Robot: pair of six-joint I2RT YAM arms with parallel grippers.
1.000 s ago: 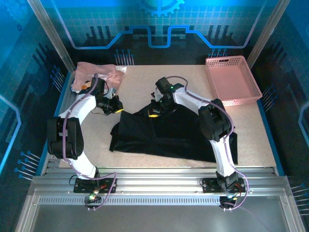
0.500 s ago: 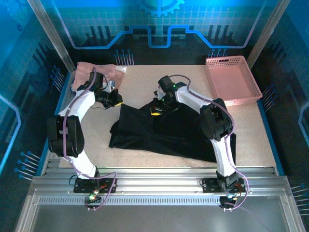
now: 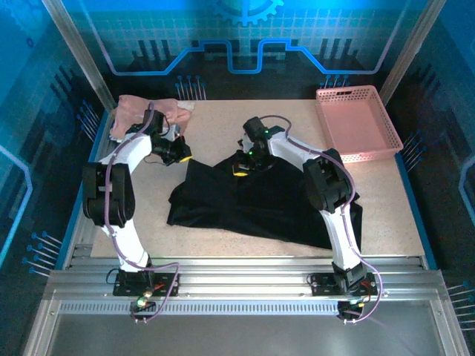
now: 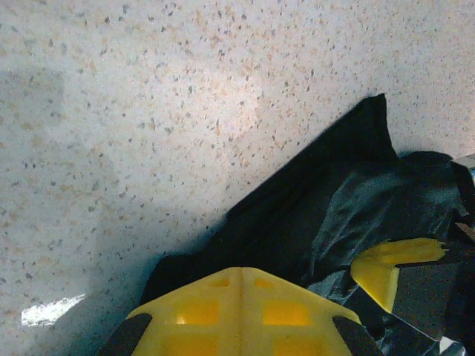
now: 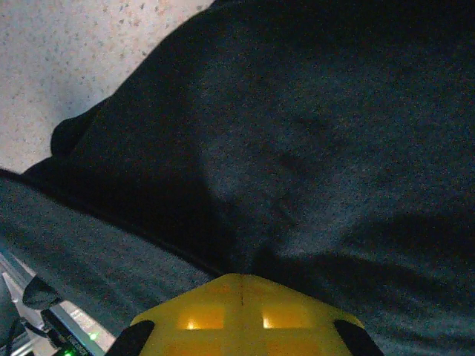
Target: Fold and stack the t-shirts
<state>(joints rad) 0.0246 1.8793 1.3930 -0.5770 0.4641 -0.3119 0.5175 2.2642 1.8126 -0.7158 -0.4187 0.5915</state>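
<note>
While overhead shows pink t-shirt (image 3: 141, 111), right tool (image 5: 241, 278) pinching black t-shirt (image 5: 297, 148)

A speckled beige desk (image 3: 215, 126) sits inside an enclosure of blue panels, the far wall (image 3: 245, 37) printed with circuit lines and a gear, framed by slanting aluminium posts (image 3: 78, 52) at the far corners, with grooved metal rails (image 3: 245, 289) along the near edge, all under bluish light.

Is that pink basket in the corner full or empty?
Empty. The basket shows its bare mesh floor from wall to wall, with nothing lying in it.
</note>
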